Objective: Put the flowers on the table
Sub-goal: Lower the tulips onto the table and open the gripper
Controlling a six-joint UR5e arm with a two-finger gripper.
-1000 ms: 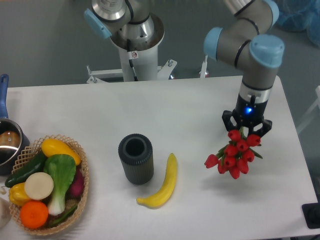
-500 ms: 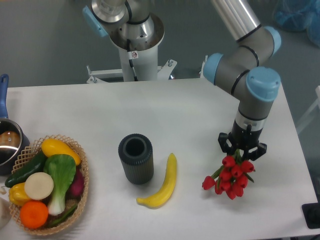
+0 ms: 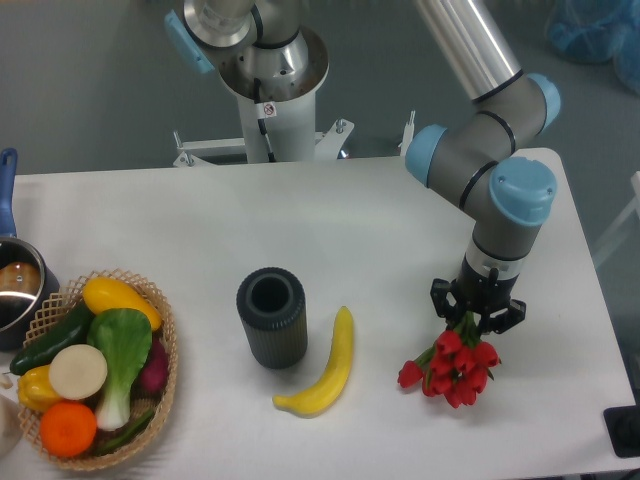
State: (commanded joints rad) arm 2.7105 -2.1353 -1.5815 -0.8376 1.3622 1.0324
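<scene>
The flowers (image 3: 450, 366), a bunch of red tulips with green stems, hang buds-down under my gripper (image 3: 476, 310) at the right front of the white table (image 3: 330, 220). The gripper is shut on their stems, which are mostly hidden beneath it. The buds are very near the tabletop; I cannot tell whether they touch it.
A yellow banana (image 3: 325, 368) lies just left of the flowers. A dark grey cylindrical vase (image 3: 271, 316) stands upright beside it. A wicker basket (image 3: 158, 390) of vegetables sits at the front left, with a pot (image 3: 18, 285) behind it. The table's right edge is close.
The arm has moved toward the front of the table and lowered, carrying the flowers down and slightly left, closer to the tabletop.
</scene>
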